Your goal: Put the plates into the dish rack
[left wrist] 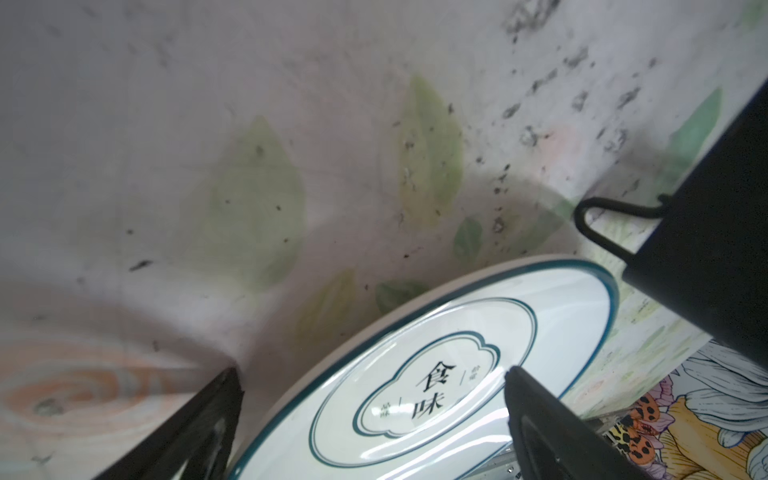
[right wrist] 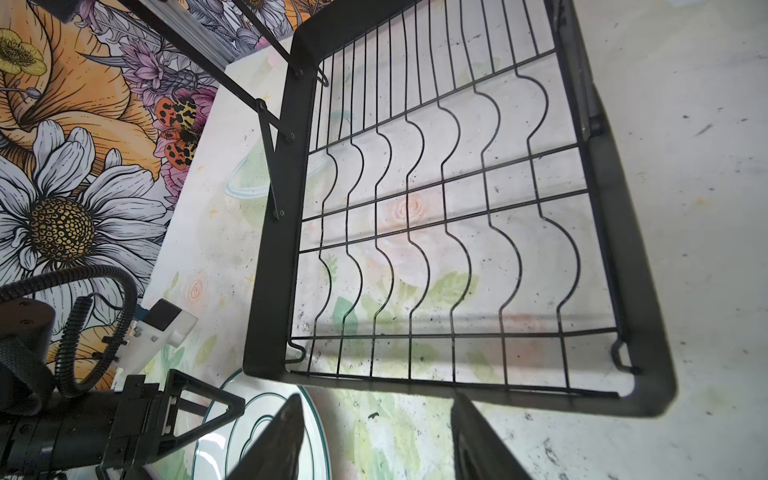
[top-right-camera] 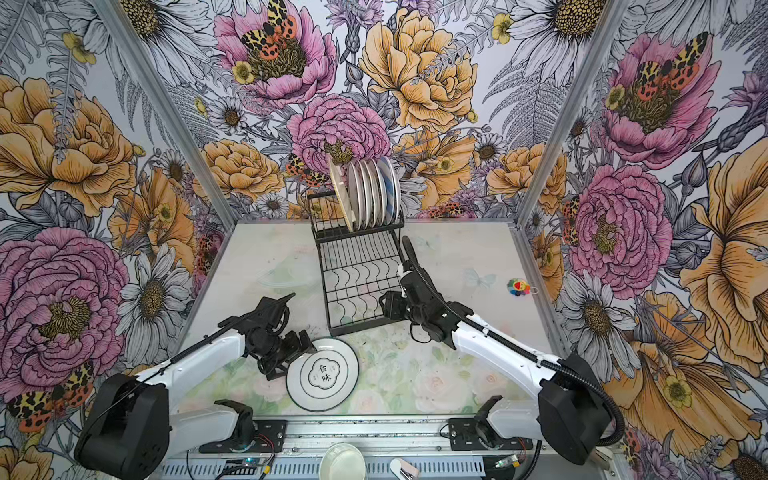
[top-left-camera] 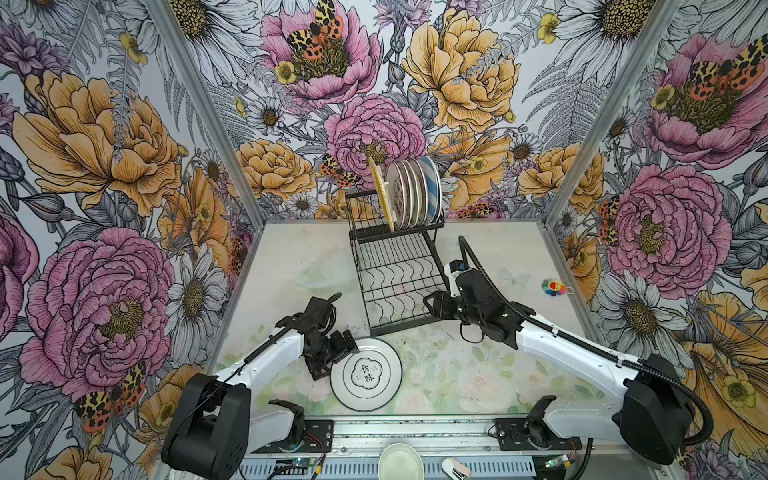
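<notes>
A: Left end effector [top-left-camera: 338,360]?
B: Spread fully wide, one finger [left wrist: 195,440] over the floral bench [left wrist: 208,145], the other over the dish. Straddling the edge of a round white plate with teal rings and black Chinese characters [top-left-camera: 366,374]. Nothing clamped yet; contact with the rim impossible to tell.
A: Right end effector [right wrist: 379,397]?
B: About half spread, holding nothing, poised near the right front corner of the black wire two-tier dish rack [top-left-camera: 399,291].
A: Loaded so far?
B: Upper slotted tier: yellow woven square tray [top-left-camera: 383,195] on edge at the left end. Next to it a tight row of round plates [top-left-camera: 409,195], ending in a blue-and-white striped one [top-left-camera: 433,189]. Lower wavy-wire tier [right wrist: 436,228] bare.
A: Left to do?
B: Judging by both top views, only the lettered plate, lying flat on the bench just in front of the rack's left front corner. Task nearly complete: grasp, lift, tip upright, slot. Room apparently left of the tray, or anywhere on the lower tier.
A: Anything else?
B: Small plain pale bowl [top-left-camera: 400,460] beyond the bench's front edge; presumably not for loading.
</notes>
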Robot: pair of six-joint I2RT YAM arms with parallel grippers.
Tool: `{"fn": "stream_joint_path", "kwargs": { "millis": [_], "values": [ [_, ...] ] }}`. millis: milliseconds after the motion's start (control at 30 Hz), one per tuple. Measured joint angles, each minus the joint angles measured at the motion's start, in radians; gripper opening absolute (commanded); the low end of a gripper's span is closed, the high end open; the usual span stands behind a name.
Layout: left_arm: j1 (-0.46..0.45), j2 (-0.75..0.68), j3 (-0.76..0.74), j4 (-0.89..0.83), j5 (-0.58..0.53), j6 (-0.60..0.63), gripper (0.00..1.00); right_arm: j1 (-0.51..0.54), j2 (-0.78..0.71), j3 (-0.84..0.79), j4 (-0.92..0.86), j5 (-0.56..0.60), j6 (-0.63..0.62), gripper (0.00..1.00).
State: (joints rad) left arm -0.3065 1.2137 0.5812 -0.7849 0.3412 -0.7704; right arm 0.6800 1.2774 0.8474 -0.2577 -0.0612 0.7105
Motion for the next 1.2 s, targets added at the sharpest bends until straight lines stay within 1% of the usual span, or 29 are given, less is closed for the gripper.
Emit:
{"fn": "stream_joint_path", "kwargs": {
  "millis": [267,600,700,800,967,1100,1200],
  "values": [
    [-0.086,0.008,0.004,0.034,0.043,-0.013,0.98,0.002,-0.001,-0.008,-0.003,-0.008,0.0,0.57],
    [-0.202,0.124,0.056,0.124,0.128,0.0,0.97,0.004,-0.002,-0.01,-0.004,-0.017,0.005,0.57],
    [-0.209,0.113,0.05,0.135,0.136,0.018,0.96,0.004,-0.013,-0.022,-0.003,-0.025,0.008,0.57],
    [-0.209,0.06,0.01,0.143,0.131,0.03,0.95,0.004,-0.026,-0.043,-0.003,-0.043,0.015,0.57],
    [-0.232,-0.041,-0.063,0.147,0.098,0.033,0.88,0.004,-0.041,-0.085,-0.005,-0.071,0.027,0.57],
    [-0.249,-0.082,-0.1,0.174,0.075,0.013,0.74,0.004,-0.045,-0.092,-0.012,-0.087,0.031,0.57],
    [-0.252,-0.112,-0.136,0.215,0.071,-0.002,0.67,0.001,-0.048,-0.092,-0.012,-0.098,0.03,0.57]
  ]
}}
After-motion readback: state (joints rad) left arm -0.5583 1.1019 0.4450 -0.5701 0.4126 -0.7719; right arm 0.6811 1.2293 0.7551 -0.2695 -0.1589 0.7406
